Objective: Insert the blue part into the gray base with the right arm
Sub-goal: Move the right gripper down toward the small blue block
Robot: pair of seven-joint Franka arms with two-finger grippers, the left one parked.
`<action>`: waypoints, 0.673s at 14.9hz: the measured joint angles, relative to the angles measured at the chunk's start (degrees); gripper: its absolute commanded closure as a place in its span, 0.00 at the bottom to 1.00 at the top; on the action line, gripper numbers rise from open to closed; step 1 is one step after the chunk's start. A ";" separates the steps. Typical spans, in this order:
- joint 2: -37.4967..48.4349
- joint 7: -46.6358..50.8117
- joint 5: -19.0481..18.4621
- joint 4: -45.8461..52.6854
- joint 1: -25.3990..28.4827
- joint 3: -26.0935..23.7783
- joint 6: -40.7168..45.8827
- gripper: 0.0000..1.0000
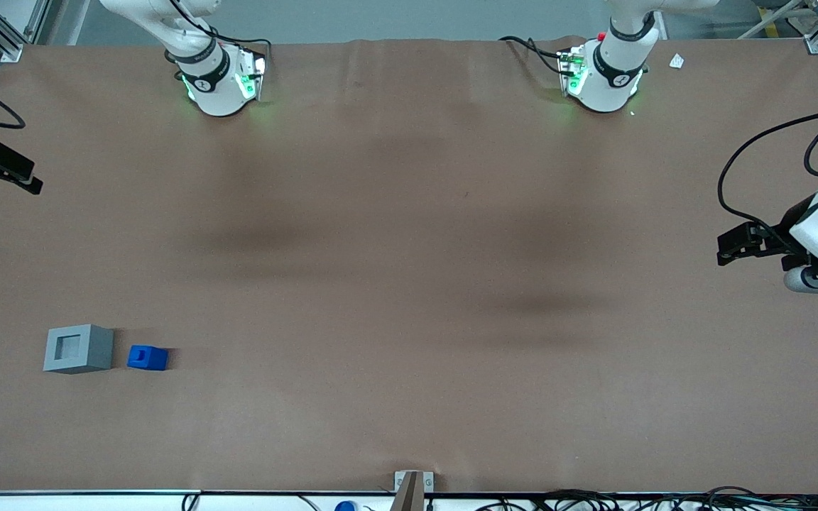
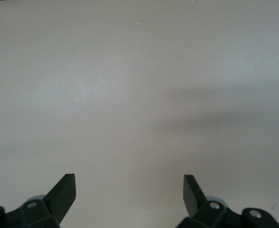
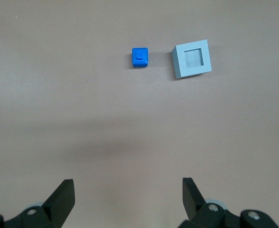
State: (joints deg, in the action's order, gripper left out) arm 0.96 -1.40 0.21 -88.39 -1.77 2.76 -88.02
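The blue part sits on the brown table beside the gray base, a small gap between them, toward the parked arm's end. The base's square recess faces up and holds nothing. My right gripper hangs at the table's edge, farther from the front camera than both blocks and well apart from them. In the right wrist view the gripper is open and empty, with the blue part and the gray base ahead of its fingertips on bare table.
The two arm bases stand at the table's back edge. A small metal bracket and cables lie along the front edge. A white scrap lies near the parked arm's base.
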 measured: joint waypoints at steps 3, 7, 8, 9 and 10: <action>-0.02 0.04 -0.02 0.06 0.00 0.05 0.05 0.00; -0.99 0.06 -0.01 0.03 -0.51 0.58 -0.14 0.00; -1.96 0.06 -0.01 -0.02 -0.62 0.67 -0.83 0.00; -3.35 0.07 0.00 -0.07 -0.71 0.71 -2.07 0.00; -5.09 0.07 0.00 -0.13 -0.76 0.72 -3.40 0.00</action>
State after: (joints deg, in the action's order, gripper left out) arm -4.13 -1.33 0.21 -88.52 -2.53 3.48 -91.42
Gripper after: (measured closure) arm 0.000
